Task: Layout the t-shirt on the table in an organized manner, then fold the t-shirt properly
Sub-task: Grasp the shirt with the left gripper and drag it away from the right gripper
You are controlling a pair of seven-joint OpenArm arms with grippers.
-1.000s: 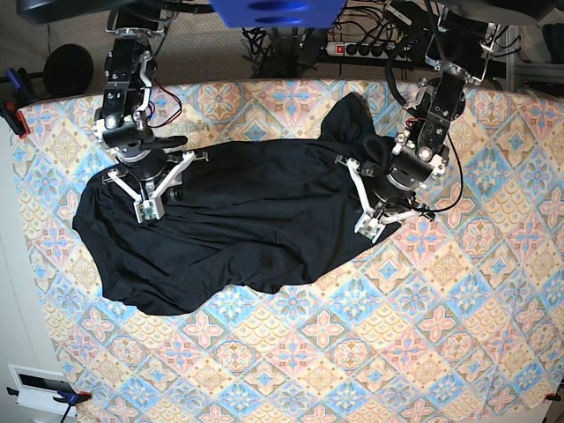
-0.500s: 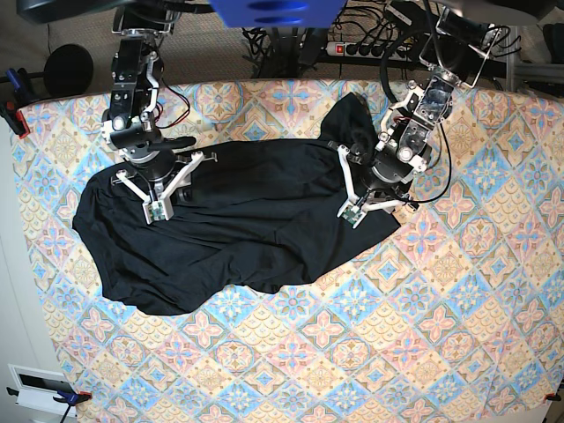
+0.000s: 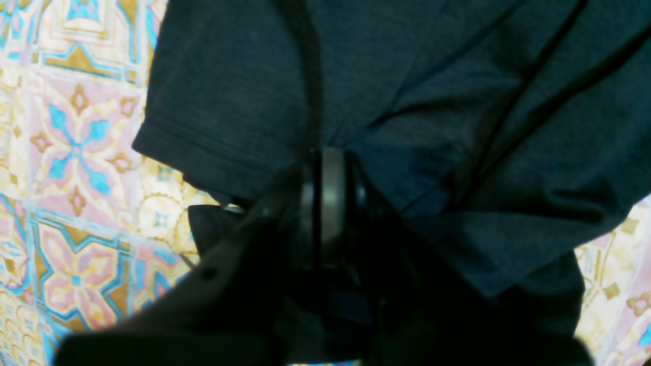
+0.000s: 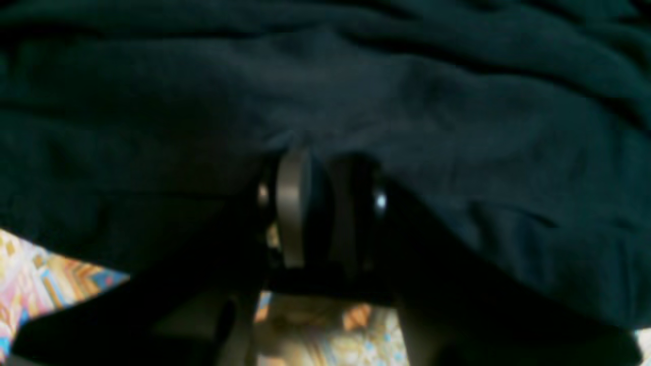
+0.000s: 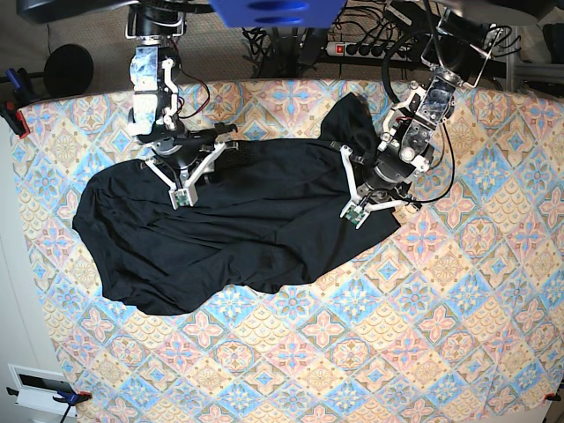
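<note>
Two arms reach in from the far edge of the table (image 5: 458,291), both bent down over the one black t-shirt (image 5: 238,229) that lies crumpled across the patterned cloth. The left gripper (image 5: 363,204) sits at the shirt's edge on the base view's right, close by a peak of fabric bunched toward the far edge; its wrist view shows the jaws brought tight together on a fold of the dark cloth (image 3: 457,127), next to a hemmed sleeve end (image 3: 203,147) lying on the tiles. The right gripper (image 5: 187,181) hangs over the shirt's far edge on the other side. In its wrist view the fingers (image 4: 292,203) press into the black fabric (image 4: 457,127) with a narrow gap between them, and the blur keeps me from telling whether any cloth is pinched there. Behind the table, a power strip (image 5: 366,48) and a tangle of cables (image 5: 282,40) lie on the floor. A red-handled clamp (image 5: 12,116) grips the table's edge.
</note>
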